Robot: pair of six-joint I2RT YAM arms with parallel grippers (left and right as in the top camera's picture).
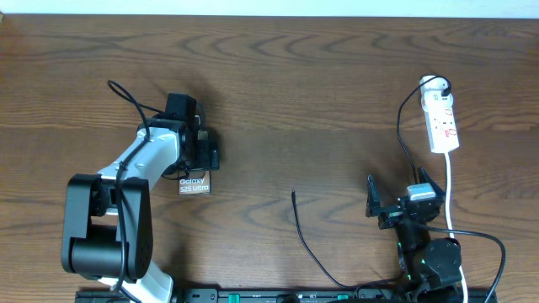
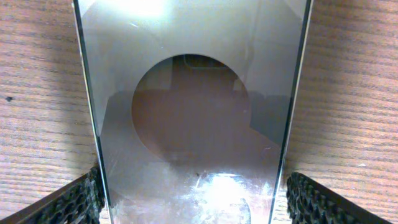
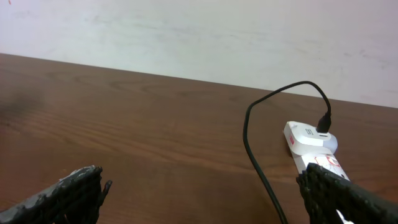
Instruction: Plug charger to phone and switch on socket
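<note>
- Phone lies flat on the tabletop, left of the middle, with your left hand over it.
- Its fingers straddle the long edges, close against them; you cannot tell whether they pinch.
- Your right hand is spread wide and empty, near the front right corner.
- By the right edge lies the socket.
- The charger ends loose near the middle of the table, between your hands and apart from the phone.

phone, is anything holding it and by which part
Cannot tell: the fingers of the left gripper flank the phone at its long edges, but contact is unclear. The right gripper is open and empty.
</note>
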